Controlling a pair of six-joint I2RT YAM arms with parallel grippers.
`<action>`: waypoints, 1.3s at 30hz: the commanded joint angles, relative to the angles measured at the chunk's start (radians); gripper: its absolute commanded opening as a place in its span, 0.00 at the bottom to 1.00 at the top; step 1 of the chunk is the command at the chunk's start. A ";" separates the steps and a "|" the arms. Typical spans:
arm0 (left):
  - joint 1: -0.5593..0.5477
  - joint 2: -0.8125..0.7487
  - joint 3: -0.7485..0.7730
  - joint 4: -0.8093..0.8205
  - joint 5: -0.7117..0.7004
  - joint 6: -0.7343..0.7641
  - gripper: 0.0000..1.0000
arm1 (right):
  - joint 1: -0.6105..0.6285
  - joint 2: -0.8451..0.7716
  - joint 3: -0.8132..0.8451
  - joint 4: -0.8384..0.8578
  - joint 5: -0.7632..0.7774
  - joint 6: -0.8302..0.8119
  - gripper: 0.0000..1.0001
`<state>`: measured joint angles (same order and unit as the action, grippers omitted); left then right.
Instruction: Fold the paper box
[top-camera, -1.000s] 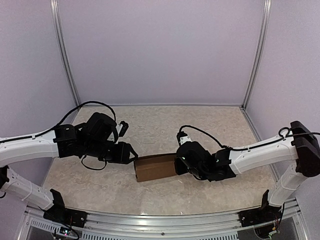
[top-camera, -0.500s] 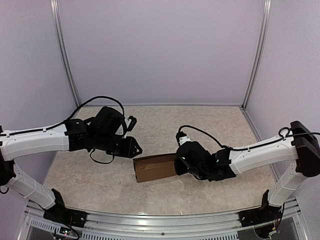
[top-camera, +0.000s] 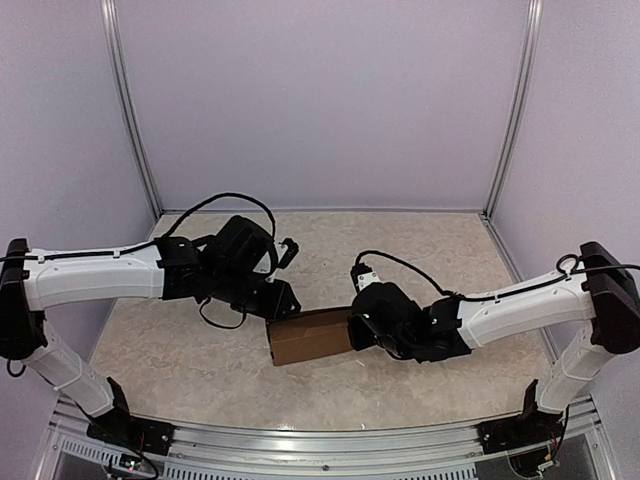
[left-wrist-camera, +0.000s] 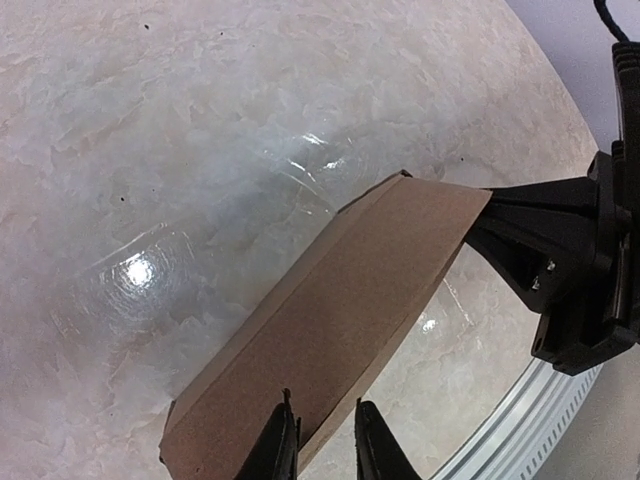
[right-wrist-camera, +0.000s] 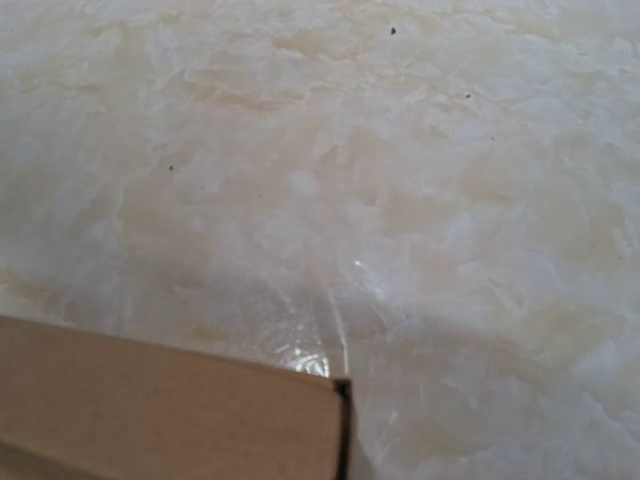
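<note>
paper box (top-camera: 310, 336) on counter (top-camera: 180, 360), long axis running gripper to gripper | right gripper (top-camera: 356, 328) apparently clamped on box's right end | left gripper (left-wrist-camera: 320, 445) narrowly parted, empty, just above box's left end

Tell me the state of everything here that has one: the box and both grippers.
paper box: folded into a long rectangular shape, lying on the table between the two grippers.
left gripper: fingers a little apart, straddling the box's long edge; cannot tell whether it grips.
right gripper: at the box's other end, against it; shut, clamped on it.
</note>
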<state>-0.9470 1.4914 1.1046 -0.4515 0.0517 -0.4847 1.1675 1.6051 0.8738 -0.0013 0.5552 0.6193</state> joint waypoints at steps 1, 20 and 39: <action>-0.020 0.034 0.037 -0.016 -0.023 0.054 0.20 | 0.014 0.043 -0.002 -0.083 -0.069 -0.012 0.00; -0.069 0.082 0.047 -0.048 -0.100 0.077 0.16 | 0.014 0.064 0.025 -0.100 -0.073 -0.009 0.00; -0.077 0.125 0.036 -0.055 -0.142 0.060 0.11 | 0.013 -0.065 0.015 -0.116 -0.278 -0.106 0.61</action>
<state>-1.0237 1.5845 1.1362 -0.4900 -0.0692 -0.4183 1.1687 1.5864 0.9020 -0.0650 0.3946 0.5610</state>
